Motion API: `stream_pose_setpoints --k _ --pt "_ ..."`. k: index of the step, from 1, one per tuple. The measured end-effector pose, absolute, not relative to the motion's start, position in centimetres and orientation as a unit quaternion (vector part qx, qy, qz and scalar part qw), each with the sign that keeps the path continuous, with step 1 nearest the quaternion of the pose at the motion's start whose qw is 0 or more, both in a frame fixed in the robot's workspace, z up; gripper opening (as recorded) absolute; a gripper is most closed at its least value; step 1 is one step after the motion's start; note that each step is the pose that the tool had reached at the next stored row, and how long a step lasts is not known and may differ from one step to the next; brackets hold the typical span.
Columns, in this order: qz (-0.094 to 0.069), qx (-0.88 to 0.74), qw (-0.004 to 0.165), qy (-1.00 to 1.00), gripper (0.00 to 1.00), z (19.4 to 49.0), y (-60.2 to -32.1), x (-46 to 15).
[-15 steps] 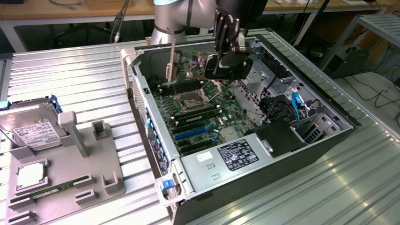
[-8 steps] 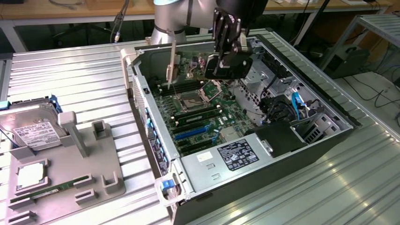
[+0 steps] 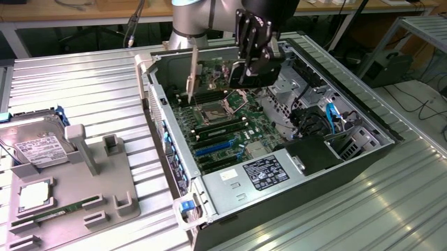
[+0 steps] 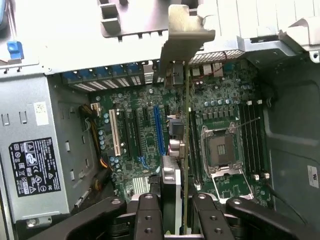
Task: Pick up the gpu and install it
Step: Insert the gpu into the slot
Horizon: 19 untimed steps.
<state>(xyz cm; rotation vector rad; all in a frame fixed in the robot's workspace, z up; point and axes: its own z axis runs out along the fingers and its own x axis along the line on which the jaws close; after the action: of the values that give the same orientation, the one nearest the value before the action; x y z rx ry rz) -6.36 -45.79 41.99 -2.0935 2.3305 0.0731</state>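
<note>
I have the gpu (image 4: pixel 176 150) clamped edge-on in the tool (image 4: pixel 178 205), its jaws part closed on the card's two faces at the end away from the silver bracket (image 3: pixel 192 76). The card hangs upright above the motherboard (image 3: pixel 231 125) inside the open case (image 3: pixel 157 112), touching nothing, with the bracket toward the case's rear wall, where the blue slot clips (image 4: pixel 117 70) sit. In the wrist view its edge runs between the blue slot (image 4: pixel 159 125) and the CPU socket (image 4: pixel 220 150); I cannot tell which slot lies beneath it. To seat it well, I judge I must keep the card square, match its edge to one slot along the whole length, guide the bracket into the rear opening, and descend slowly without tilt.
</note>
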Motion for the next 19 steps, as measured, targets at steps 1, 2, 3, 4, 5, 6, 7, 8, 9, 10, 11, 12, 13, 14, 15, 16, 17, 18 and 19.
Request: stream_pose_setpoints --k 1,2,3,4,5,6,7,8,9,10,11,12,13,14,15,16,17,18,19 --pt "0.023 -0.675 0.004 0.738 0.29 41.98 -45.79 -6.36" --pt "0.023 -0.681 0.004 0.732 0.29 41.98 -45.79 -6.36" --pt "0.023 -0.687 0.004 0.727 0.29 41.97 -45.79 -6.35" --pt "0.023 -0.692 0.004 0.722 0.29 41.96 -45.79 -6.35" --pt "0.023 -0.697 0.004 0.717 0.29 41.95 -45.79 -6.33" --pt "0.022 -0.700 0.004 0.714 0.29 41.92 -45.79 -6.30" --pt "0.021 -0.700 0.005 0.713 0.29 41.91 -45.79 -6.30" --pt "0.020 -0.701 0.007 0.713 0.29 41.90 -45.79 -6.29" --pt "0.019 -0.701 0.008 0.713 0.29 41.88 -45.78 -6.29" --pt "0.017 -0.701 0.009 0.712 0.29 41.86 -45.79 -6.29" --pt "0.014 -0.702 0.012 0.712 0.29 41.82 -45.79 -6.29" --pt "0.012 -0.703 0.014 0.711 0.29 41.79 -45.78 -6.29" --pt "0.011 -0.703 0.016 0.711 0.29 41.77 -45.78 -6.29" --pt "0.009 -0.703 0.017 0.711 0.29 41.74 -45.78 -6.28" --pt "0.008 -0.704 0.018 0.710 0.29 41.69 -45.76 -6.28" --pt "0.008 -0.704 0.019 0.710 0.29 41.65 -45.75 -6.27" --pt "0.008 -0.704 0.019 0.710 0.29 41.63 -45.73 -6.27" --pt "0.007 -0.704 0.019 0.710 0.29 41.60 -45.70 -6.27" --pt "0.007 -0.704 0.019 0.710 0.29 41.56 -45.69 -6.28"
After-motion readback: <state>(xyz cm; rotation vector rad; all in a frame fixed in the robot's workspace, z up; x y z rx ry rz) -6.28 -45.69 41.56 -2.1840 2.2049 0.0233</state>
